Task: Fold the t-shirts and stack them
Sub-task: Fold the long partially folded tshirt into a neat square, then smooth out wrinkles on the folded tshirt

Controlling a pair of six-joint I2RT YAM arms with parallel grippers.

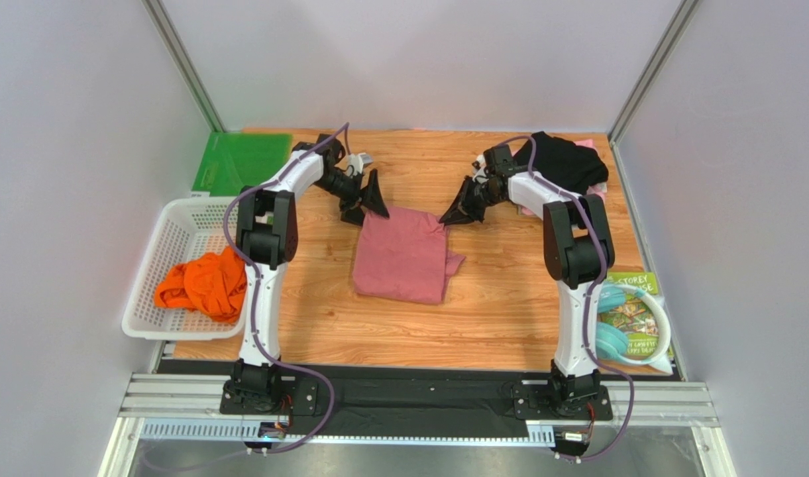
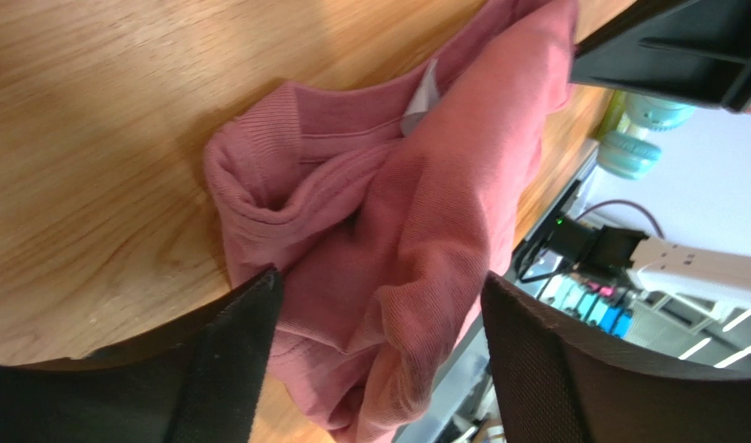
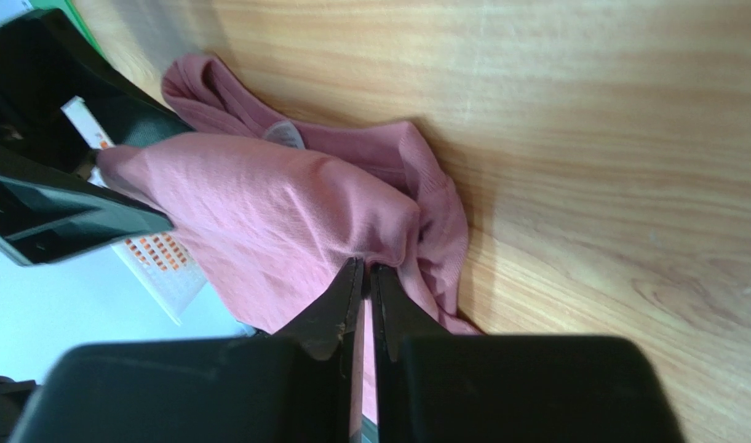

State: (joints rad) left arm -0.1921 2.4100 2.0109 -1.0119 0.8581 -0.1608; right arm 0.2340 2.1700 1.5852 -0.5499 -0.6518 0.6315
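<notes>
Both arm bases sit at the bottom of the overhead view, with the arms reaching toward the far half of the wooden table [image 1: 309, 328]. A dusty-rose t-shirt [image 1: 403, 263] lies roughly folded at the centre. The left gripper [image 1: 373, 204] is at its far left corner and the right gripper [image 1: 456, 211] at its far right corner, where the cloth peaks up toward the tips. An orange t-shirt [image 1: 204, 283] lies in the white mesh basket [image 1: 169, 224] on the left, and a black t-shirt [image 1: 567, 159] is heaped at the far right.

From the left wrist, the fingers are spread wide and grip nothing. Crumpled collar cloth and the white neck label [image 2: 420, 97] lie between and beyond them. Leaving low could snag that bunched edge and drag the fold open.

From the right wrist, the fingers are pinched together on a ridge of the same shirt. With only this corner held, any lift or pull would likely skew the fold, and the stack would sit crooked.
</notes>
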